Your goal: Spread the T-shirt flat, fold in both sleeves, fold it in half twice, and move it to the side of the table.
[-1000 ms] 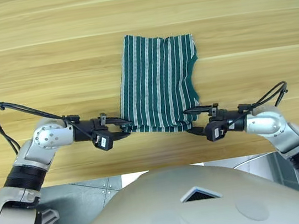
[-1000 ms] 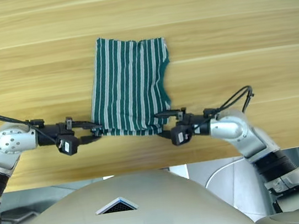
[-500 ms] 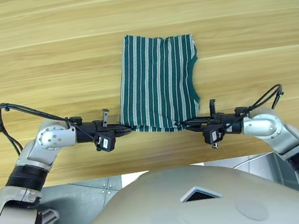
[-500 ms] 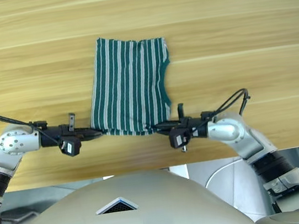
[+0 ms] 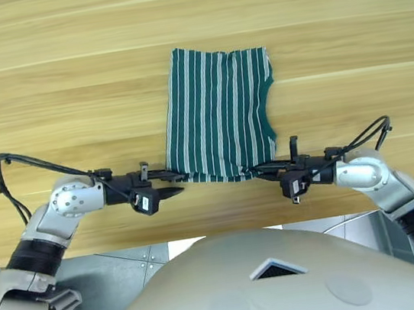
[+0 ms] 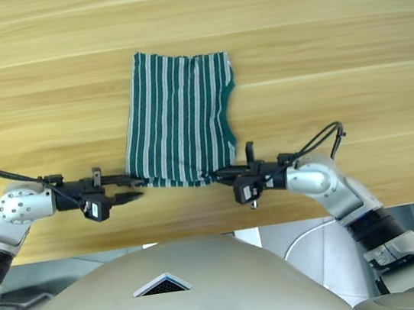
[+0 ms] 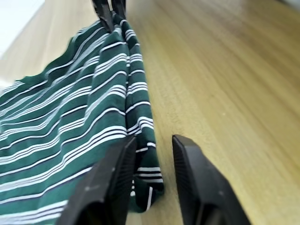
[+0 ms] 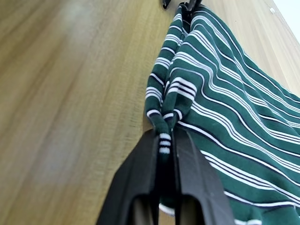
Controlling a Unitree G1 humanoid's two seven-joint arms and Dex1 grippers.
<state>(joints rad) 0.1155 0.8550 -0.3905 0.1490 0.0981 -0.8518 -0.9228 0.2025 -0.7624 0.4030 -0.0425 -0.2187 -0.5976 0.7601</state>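
The T-shirt [image 5: 221, 114] is dark green with thin white stripes running from near to far. It is folded into a narrow upright panel, and a curved notch of neckline cuts into its right edge. It lies about mid-way across the wooden surface [image 5: 66, 82], its near hem close to the surface's near edge.

The left gripper [image 5: 171, 185] sits at the near left corner and the right gripper [image 5: 259, 169] at the near right corner, both low over the wood.

The head views give the outline but not the grip – the wrist views settle that. In the left wrist view the jaws stand apart, with the doubled corner of the hem lying loosely between them. In the right wrist view the jaws are pressed together on a pinch of striped hem, and the cloth gathers into a ridge there. Each wrist view also shows several layers stacked along the near fold.
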